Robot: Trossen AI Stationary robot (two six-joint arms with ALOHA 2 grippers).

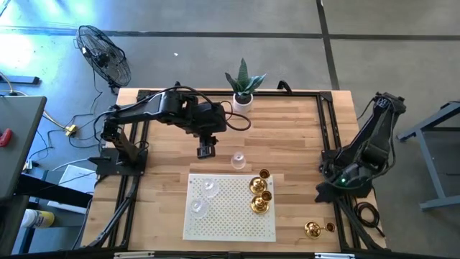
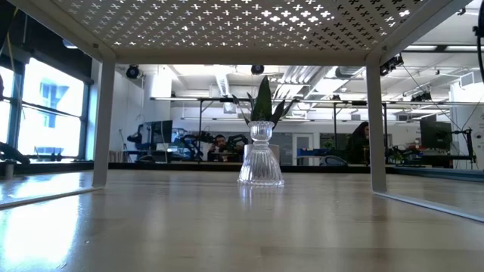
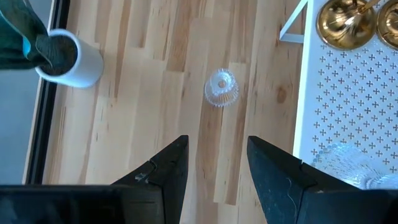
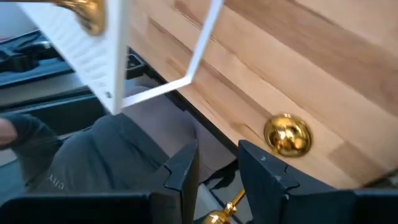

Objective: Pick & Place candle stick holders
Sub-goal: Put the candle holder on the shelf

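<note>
Progress looks past halfway, judging by layout: white perforated rack (image 1: 230, 216) near the front of the surface (image 1: 165, 158) carries two clear glass holders (image 1: 203, 196) on its left side and what reads as two gold brass holders (image 1: 260, 193) clustered at its right edge. One more clear glass holder (image 1: 238, 160) stands upright on bare wood just behind the rack, not on it. Another gold holder (image 1: 312, 229) sits at the front right corner of the surface, off the rack.

Left pincer (image 1: 206, 150) hovers just beside the loose glass holder, fingers part open, nothing between them; wrist view shows the holder (image 3: 221, 88) ahead of the fingers, centred on the gap. Likely the next pick.

Right pincer (image 4: 216, 167) is moving at the right edge of the surface, fingers part open, empty, with the gold holder (image 4: 288, 134) close ahead of it.

Obstacles: white pot with plant (image 1: 244, 92) at the back edge, well clear of the approach. Rack edge is near the glass holder; the placing path looks short and unobstructed. Fan (image 1: 104, 54) is off the surface.
</note>
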